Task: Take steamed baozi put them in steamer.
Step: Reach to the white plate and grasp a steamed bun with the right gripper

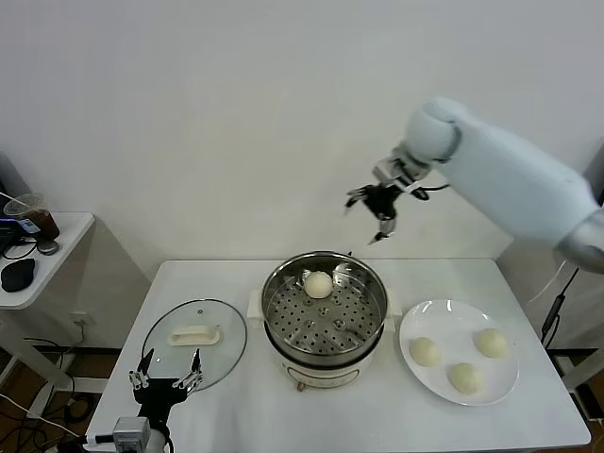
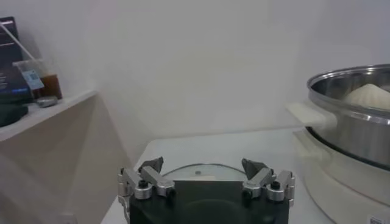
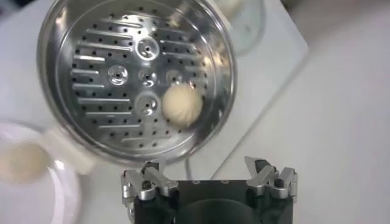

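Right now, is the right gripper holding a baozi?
No. The right gripper hangs open and empty above the steamer.

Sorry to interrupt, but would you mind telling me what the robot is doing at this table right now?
It is moving steamed baozi from the white plate into the steamer. One baozi already sits on the perforated tray, and three remain on the plate. The right end effector hangs open and empty above the steamer's far side. The left end effector waits open over the glass lid.

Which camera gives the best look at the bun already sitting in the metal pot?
The right wrist view: it looks straight down on the bun in the steamer. The head view shows it smaller; the left wrist view shows only its top.
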